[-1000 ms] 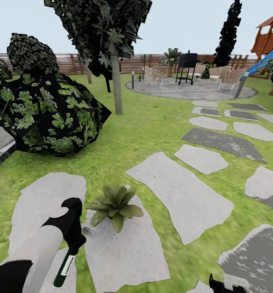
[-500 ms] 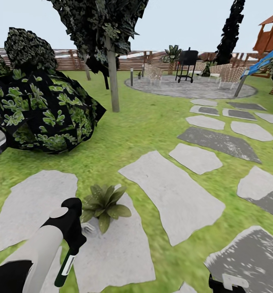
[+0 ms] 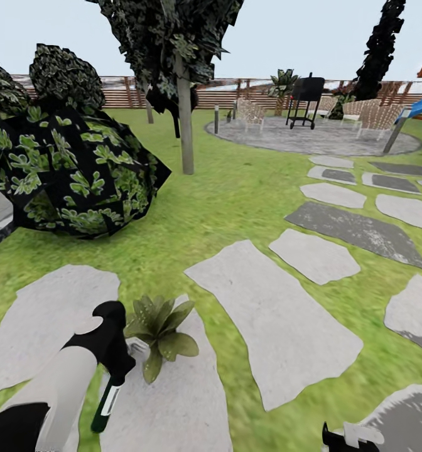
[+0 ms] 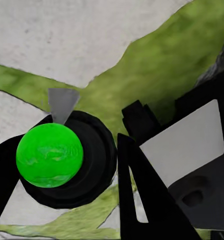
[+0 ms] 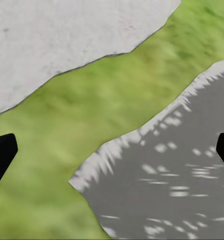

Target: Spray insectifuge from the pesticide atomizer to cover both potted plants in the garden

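Left gripper [image 3: 113, 370] clenched on the pesticide atomizer [image 3: 105, 405]; the bottle hangs below the gripper with its long axis near vertical, dark green body and white label showing, base close over the stone slab [image 3: 173, 402]; in the left wrist view the fingers [image 4: 142, 195] flank a round dark end of the bottle [image 4: 77, 165], capped by a bright green sphere whose nature I cannot tell

Potted plant [image 3: 157, 329]: a low rosette of pointed light-green leaves seated on the same slab, just beside the left gripper, forward of it and toward the robot's right; leaves near the gripper, contact not evident; the left arm is plainly the nearer one; the second plant is not identified here

Right gripper [image 3: 352, 437]: low at the frame edge, well apart from the plant; in the right wrist view its two finger tips [image 5: 2, 152] stand wide apart with lawn [image 5: 92, 125] and slab between them, so it is released and holds nothing

Judgement: pick-up is complete and spraying of this plant is the step in hand; the coming move turns on directing the nozzle at the rosette ahead and right of the gripper; nozzle heading cannot be read from these views
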Available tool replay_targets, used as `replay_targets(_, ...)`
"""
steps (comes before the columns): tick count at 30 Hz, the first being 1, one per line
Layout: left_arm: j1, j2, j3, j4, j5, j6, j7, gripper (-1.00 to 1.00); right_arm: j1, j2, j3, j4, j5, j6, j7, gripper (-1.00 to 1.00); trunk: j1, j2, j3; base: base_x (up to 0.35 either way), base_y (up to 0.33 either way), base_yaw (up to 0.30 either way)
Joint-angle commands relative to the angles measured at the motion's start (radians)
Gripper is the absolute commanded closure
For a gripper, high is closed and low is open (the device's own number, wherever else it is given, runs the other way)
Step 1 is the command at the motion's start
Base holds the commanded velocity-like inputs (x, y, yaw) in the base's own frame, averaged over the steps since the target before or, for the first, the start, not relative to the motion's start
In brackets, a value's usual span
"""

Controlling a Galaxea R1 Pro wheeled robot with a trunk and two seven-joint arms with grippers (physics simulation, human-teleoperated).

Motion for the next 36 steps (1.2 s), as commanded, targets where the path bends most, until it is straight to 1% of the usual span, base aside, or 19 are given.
replay_targets(1,0.0,0.0,0.013,-0.001,-0.003,0.01,-0.009,1.0,-0.001,0.0,-0.006,0.002,0.011,-0.003,-0.005,-1.0,0.0,0.0,-0.001,0.143,-0.108,0.001)
replay_targets(3,0.0,0.001,0.024,-0.002,0.008,0.01,-0.001,1.0,-0.001,0.0,-0.006,0.002,0.011,-0.003,-0.005,-1.0,0.0,0.0,-0.001,0.069,-0.052,0.02)
replay_targets(6,0.005,0.006,0.031,0.004,0.014,0.01,0.051,1.0,-0.001,0.0,-0.006,0.002,0.011,-0.003,-0.005,-1.0,0.0,0.0,-0.001,0.016,-0.012,0.182)
replay_targets(8,0.023,0.007,0.04,0.002,0.016,0.009,0.081,1.0,-0.001,0.0,-0.006,0.002,0.011,-0.003,-0.005,-1.0,0.0,0.0,-0.001,0.004,-0.003,0.255)
replay_targets(13,0.051,0.007,0.049,0.01,0.019,0.008,0.1,1.0,-0.001,0.0,-0.006,0.002,0.011,-0.003,-0.006,-1.0,0.0,0.0,-0.001,0.001,-0.001,0.274)
replay_targets(14,0.059,0.004,0.049,0.011,0.026,0.008,0.101,1.0,-0.001,0.0,-0.006,0.002,0.011,-0.003,-0.006,-1.0,0.0,0.0,-0.001,0.0,0.0,0.216)
replay_targets(17,0.08,0.0,0.05,0.003,0.065,0.008,0.105,1.0,-0.001,0.0,-0.006,0.002,0.011,-0.003,-0.005,-1.0,0.0,0.0,-0.001,0.0,0.0,0.078)
replay_targets(19,0.086,0.0,0.05,0.0,0.097,0.008,0.131,1.0,-0.001,0.0,-0.006,0.002,0.011,-0.003,-0.005,-1.0,0.0,0.0,-0.001,0.0,-0.003,0.018)
replay_targets(22,0.088,-0.001,0.05,0.003,0.118,0.007,0.174,1.0,-0.001,0.0,-0.006,0.002,0.011,-0.003,-0.005,-1.0,0.0,0.0,-0.001,0.0,-0.112,0.005)
replay_targets(24,0.088,-0.001,0.05,0.0,0.136,0.007,0.189,1.0,-0.001,0.0,-0.006,0.002,0.011,-0.003,-0.005,-1.0,0.0,0.0,-0.001,0.023,-0.242,0.001)
replay_targets(26,0.088,-0.001,0.05,0.0,0.144,0.006,0.192,1.0,-0.001,0.0,-0.006,0.002,0.011,-0.003,-0.005,-1.0,0.0,0.0,-0.001,0.094,-0.263,0.0)
replay_targets(30,0.088,0.0,0.05,-0.002,0.148,0.006,0.194,1.0,-0.001,0.0,-0.006,0.002,0.011,-0.003,-0.005,-1.0,0.0,0.0,-0.001,0.157,-0.252,0.038)
replay_targets(36,0.088,0.003,0.05,-0.003,0.148,0.007,0.195,1.0,-0.001,0.0,-0.006,0.002,0.011,-0.003,-0.005,-1.0,0.0,0.0,-0.001,0.094,-0.237,0.238)
